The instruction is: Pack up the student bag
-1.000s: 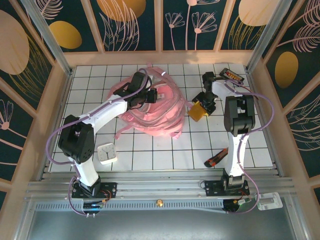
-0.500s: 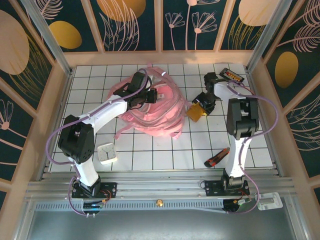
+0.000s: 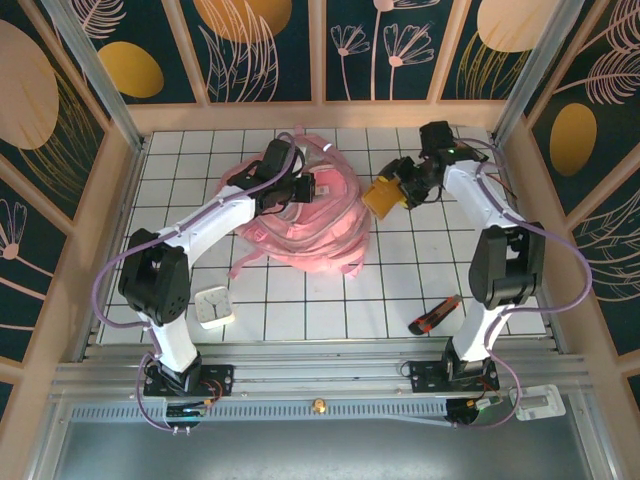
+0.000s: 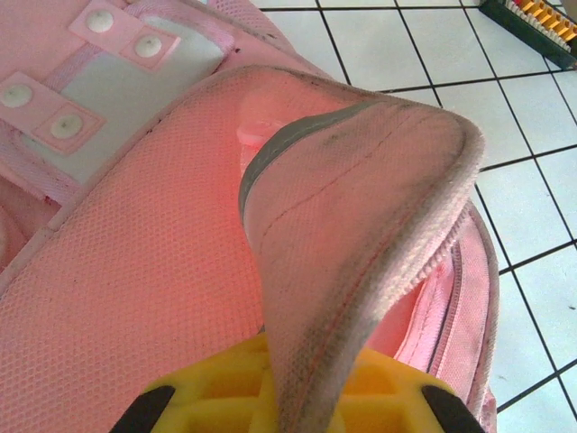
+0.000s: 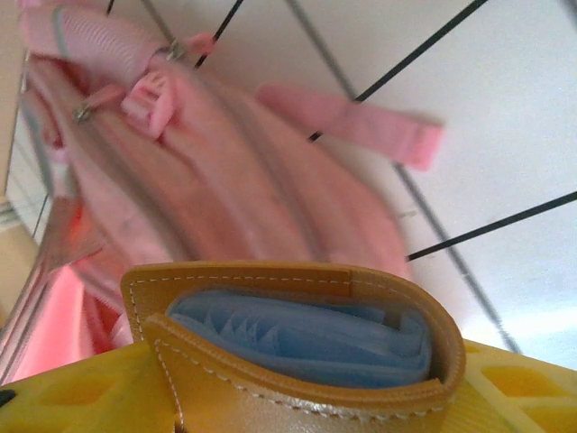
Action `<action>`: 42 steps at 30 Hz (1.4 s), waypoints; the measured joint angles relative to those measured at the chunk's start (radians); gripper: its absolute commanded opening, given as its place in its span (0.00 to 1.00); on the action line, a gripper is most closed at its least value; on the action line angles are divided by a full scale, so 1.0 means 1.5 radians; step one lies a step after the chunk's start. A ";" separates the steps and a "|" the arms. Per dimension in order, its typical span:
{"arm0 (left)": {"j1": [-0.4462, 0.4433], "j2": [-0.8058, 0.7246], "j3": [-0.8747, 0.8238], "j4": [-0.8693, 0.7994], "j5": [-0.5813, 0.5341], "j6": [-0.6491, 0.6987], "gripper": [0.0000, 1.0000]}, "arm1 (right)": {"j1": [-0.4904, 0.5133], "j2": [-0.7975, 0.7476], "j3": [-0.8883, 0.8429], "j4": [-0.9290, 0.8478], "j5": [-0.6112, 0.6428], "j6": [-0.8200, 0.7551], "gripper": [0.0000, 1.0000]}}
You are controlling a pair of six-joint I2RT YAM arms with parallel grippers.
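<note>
upper middle of the top view, the bag [image 3: 320, 235] lay slumped on the tiles [image 3: 300, 310]. my left gripper [image 3: 299, 190] was clamped on its flap [image 4: 361, 225]; my right gripper [image 3: 392, 192] gripped a wallet [image 5: 297, 334] just right of it. soft, floppy and light, i judged; the flap's stitched rim looked the surest hold.
</note>
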 measured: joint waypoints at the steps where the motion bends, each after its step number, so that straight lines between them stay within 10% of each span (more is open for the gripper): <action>1: 0.000 0.001 0.003 -0.002 0.000 0.000 0.00 | 0.012 0.011 0.014 0.001 -0.006 0.004 0.67; 14: 0.011 -0.005 -0.013 0.006 -0.037 -0.034 0.00 | 0.138 0.308 0.405 -0.052 -0.031 0.033 0.67; 29: 0.011 -0.047 -0.057 0.006 -0.067 -0.057 0.00 | 0.161 0.326 0.411 -0.049 -0.038 0.049 0.76; 34: 0.005 -0.047 -0.057 -0.020 -0.105 -0.053 0.00 | 0.164 0.316 0.349 -0.012 -0.044 0.041 0.54; 42: -0.004 -0.047 -0.052 -0.052 -0.135 -0.050 0.00 | 0.184 0.313 0.311 -0.001 -0.032 0.019 0.48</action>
